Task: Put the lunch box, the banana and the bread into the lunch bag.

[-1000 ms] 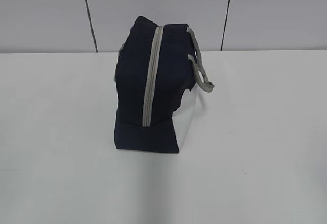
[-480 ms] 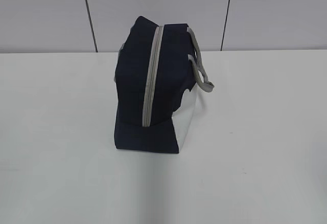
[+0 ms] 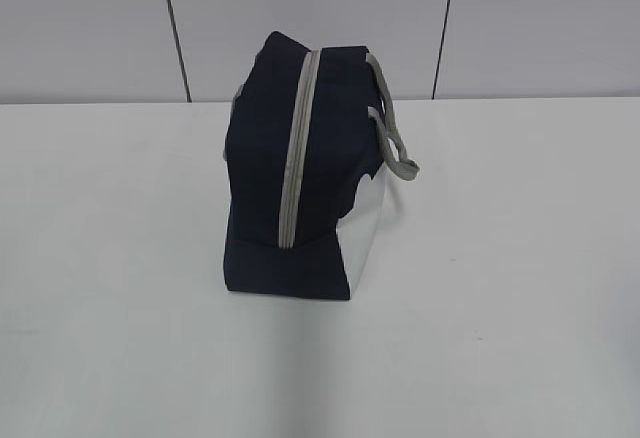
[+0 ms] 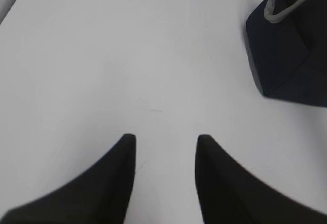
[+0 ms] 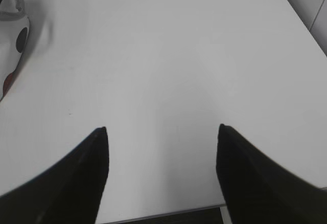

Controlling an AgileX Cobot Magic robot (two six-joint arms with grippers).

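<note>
The navy-blue lunch bag [image 3: 295,173] stands in the middle of the white table, its grey zipper [image 3: 297,148] running down the near face and its grey strap handles [image 3: 392,143] at the right. Its corner shows at the top right of the left wrist view [image 4: 288,45], and its white spotted panel [image 5: 13,55] shows at the left edge of the right wrist view. My left gripper [image 4: 166,139] is open and empty over bare table. My right gripper [image 5: 162,129] is open and empty near the table's front edge. The lunch box, banana and bread are out of view.
The white table [image 3: 500,258] spreads on all sides of the bag. A grey panelled wall [image 3: 500,18] stands behind it. The table's front edge [image 5: 163,215] shows under my right gripper.
</note>
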